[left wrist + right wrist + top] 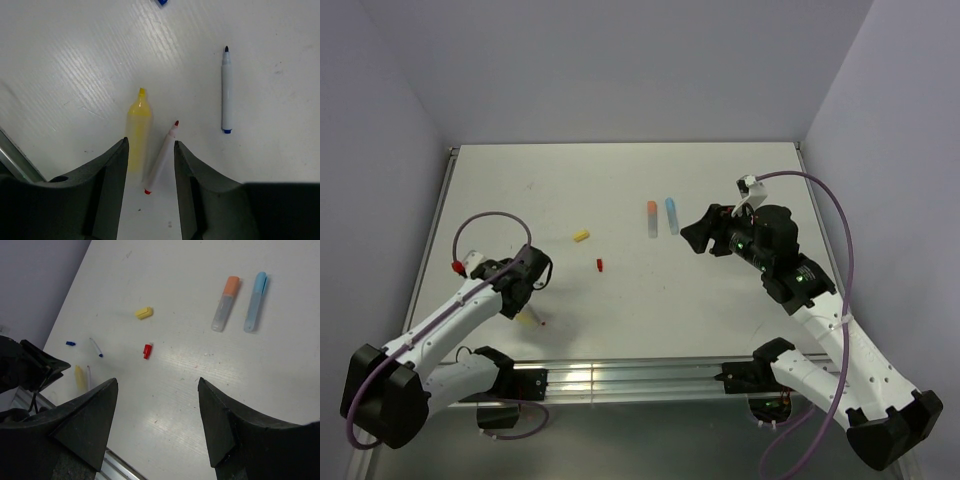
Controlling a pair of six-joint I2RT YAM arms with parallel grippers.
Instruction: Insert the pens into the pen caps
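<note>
In the left wrist view my left gripper (150, 145) is open, low over the table. The thin red-tipped pen (161, 159) lies between its fingers. The uncapped yellow marker (138, 127) lies by the left finger. The dark-blue-tipped pen (227, 90) lies to the right, and the dark-blue cap (161, 2) is at the top edge. My right gripper (158, 382) is open and empty above the table. The yellow cap (144, 313) and red cap (147, 350) lie ahead of it. The orange marker (226, 303) and light-blue marker (255, 301) lie side by side and look capped.
In the top view the left gripper (523, 300) is near the front left and the right gripper (690, 235) is right of centre. A metal rail (620, 380) runs along the table's near edge. Grey walls close in the other sides.
</note>
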